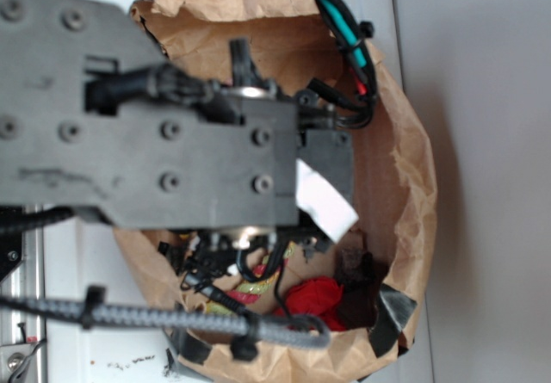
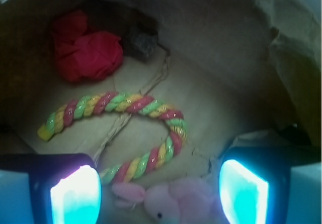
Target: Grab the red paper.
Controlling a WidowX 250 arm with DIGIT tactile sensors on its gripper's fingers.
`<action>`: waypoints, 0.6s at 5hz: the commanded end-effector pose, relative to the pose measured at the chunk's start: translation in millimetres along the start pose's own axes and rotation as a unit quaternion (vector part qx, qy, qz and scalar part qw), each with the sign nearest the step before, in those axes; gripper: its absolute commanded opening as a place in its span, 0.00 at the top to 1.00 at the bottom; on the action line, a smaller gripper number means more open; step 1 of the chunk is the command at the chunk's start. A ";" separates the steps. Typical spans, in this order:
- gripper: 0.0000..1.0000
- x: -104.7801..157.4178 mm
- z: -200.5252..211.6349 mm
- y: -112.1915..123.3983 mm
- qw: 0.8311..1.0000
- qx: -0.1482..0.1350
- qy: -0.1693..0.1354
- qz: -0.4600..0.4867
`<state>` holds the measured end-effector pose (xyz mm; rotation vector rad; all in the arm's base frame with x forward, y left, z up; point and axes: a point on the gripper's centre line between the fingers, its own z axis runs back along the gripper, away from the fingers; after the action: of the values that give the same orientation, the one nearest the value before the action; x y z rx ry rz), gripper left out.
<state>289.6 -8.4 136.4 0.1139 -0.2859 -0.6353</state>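
Observation:
The red paper [image 2: 86, 53] is a crumpled bright red wad lying on the floor of a brown paper bag, upper left in the wrist view; in the exterior view the red paper [image 1: 314, 297] shows low in the bag under the arm. My gripper [image 2: 160, 194] is open, its two glowing pads [image 2: 75, 196] wide apart above the bag floor. The wad lies well ahead and to the left of the jaws, untouched. A pink plush bunny [image 2: 176, 204] lies between the pads, below them.
A red-yellow-green striped rope cane [image 2: 136, 128] curves across the bag floor between gripper and paper. A small dark lump [image 2: 141, 43] sits right beside the wad. The paper bag's walls [image 1: 405, 168] rise all around the arm.

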 end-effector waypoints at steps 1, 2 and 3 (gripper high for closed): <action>0.00 18.0 9.1 -11.7 0.993 -0.024 -0.081 -0.077; 0.00 18.5 6.1 -2.5 0.988 -0.053 -0.108 -0.094; 0.00 17.9 4.4 -2.1 0.989 -0.050 -0.100 -0.096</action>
<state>298.2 -19.3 126.3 -0.0520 -0.3918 -0.8431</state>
